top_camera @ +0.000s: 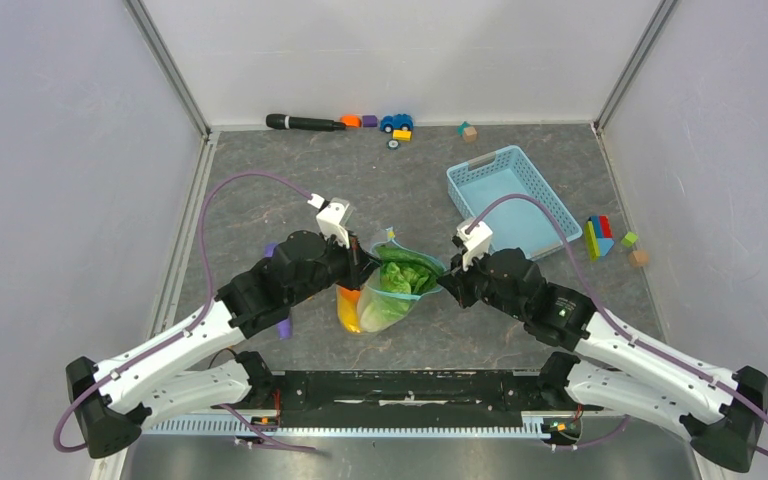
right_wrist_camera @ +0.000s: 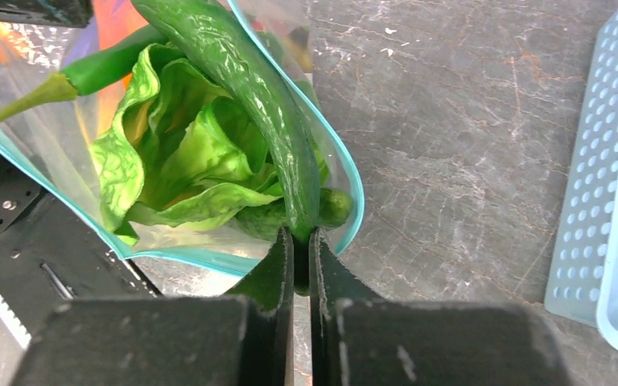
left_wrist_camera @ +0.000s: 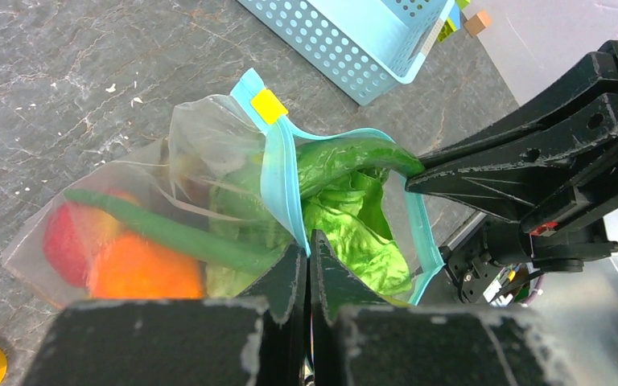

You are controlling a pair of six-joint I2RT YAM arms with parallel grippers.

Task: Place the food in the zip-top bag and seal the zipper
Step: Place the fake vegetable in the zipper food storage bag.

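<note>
The zip-top bag [top_camera: 388, 296] hangs between my two grippers with its mouth open. My left gripper [left_wrist_camera: 308, 241] is shut on the teal zipper [left_wrist_camera: 278, 173] at the left side of the mouth. Inside lie green lettuce [left_wrist_camera: 354, 233], an orange [left_wrist_camera: 133, 269], a red fruit [left_wrist_camera: 66, 233] and a long green pod [left_wrist_camera: 169, 231]. My right gripper [right_wrist_camera: 298, 235] is shut on the end of another long green pod [right_wrist_camera: 249, 80]. That pod reaches into the bag over the lettuce [right_wrist_camera: 185, 153] and crosses the zipper [right_wrist_camera: 352, 181].
A light-blue basket [top_camera: 510, 195] stands just behind my right gripper. Coloured blocks [top_camera: 600, 238] lie to its right. A black stick [top_camera: 305, 122] and small toys [top_camera: 396, 123] line the back wall. Something purple [top_camera: 282, 328] shows under my left arm.
</note>
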